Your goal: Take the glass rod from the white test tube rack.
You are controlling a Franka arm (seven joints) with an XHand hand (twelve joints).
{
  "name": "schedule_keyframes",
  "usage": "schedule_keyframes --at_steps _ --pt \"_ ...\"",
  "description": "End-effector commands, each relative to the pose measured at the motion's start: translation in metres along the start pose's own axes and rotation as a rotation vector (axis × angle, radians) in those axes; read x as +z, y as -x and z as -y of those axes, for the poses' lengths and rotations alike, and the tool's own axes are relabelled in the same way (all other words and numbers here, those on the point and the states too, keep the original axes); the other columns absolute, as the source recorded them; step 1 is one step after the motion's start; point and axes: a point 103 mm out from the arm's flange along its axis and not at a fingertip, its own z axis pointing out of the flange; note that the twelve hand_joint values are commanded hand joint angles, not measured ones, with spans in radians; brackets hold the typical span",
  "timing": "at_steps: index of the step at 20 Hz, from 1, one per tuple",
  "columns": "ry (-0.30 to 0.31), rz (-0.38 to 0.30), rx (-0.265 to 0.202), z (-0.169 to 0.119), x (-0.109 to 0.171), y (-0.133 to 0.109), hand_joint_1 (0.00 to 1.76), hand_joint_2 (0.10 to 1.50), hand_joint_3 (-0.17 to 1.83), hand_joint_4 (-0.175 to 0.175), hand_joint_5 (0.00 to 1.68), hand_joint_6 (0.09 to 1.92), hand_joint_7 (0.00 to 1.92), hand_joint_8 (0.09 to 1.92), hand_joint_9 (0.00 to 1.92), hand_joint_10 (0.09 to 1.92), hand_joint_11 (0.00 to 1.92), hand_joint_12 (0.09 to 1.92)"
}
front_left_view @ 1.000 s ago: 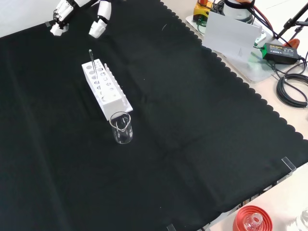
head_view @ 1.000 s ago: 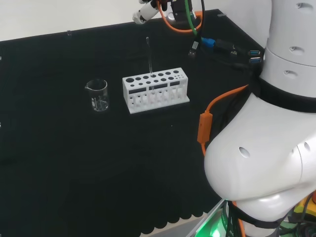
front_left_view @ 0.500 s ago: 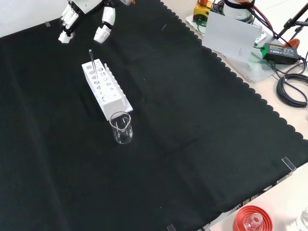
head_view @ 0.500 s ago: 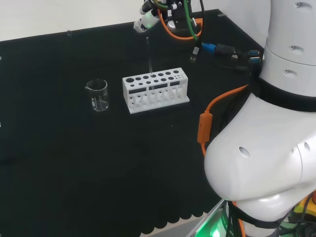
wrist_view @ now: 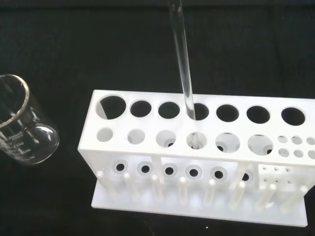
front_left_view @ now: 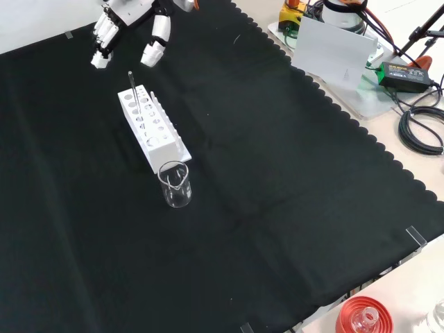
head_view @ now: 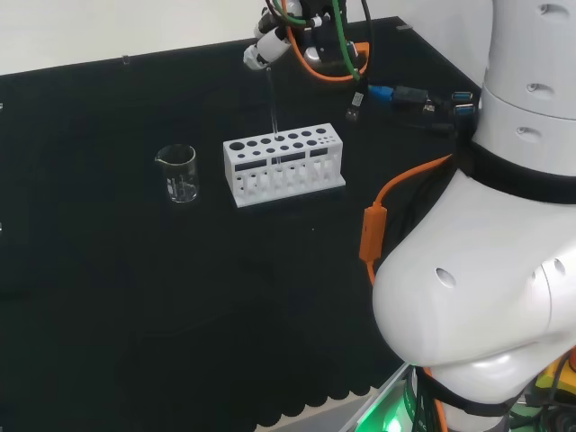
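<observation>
A white test tube rack stands on the black cloth. A clear glass rod stands upright in one of its middle holes and rises well above it. The hand hangs open just above and beyond the rod's top end, its fingers bent and close together, the thumb apart from them, pointing down. In the front view the rod's tip lies below the gap between fingers and thumb. Nothing is held.
A clear glass beaker stands next to the rack's end. Orange and green cables trail near the hand. A red ribbed stand with a flask sits off the cloth's near edge in the front view.
The hand has come down and closer to the rod's top over the last second. Rack, rod and beaker have stayed put.
</observation>
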Motion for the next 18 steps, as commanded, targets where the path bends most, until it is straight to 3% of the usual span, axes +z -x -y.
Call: schedule_keyframes --at_steps 1,18 --pt "-0.007 -0.004 0.002 -0.001 0.005 0.001 0.44 0.93 0.41 -0.085 0.34 0.09 0.22 0.85 0.39 0.92 0.33 1.42" --pt "-0.03 0.016 -0.016 -0.015 0.026 0.004 0.46 0.93 0.4 -0.075 0.43 0.11 0.26 0.86 0.4 0.91 0.33 1.42"
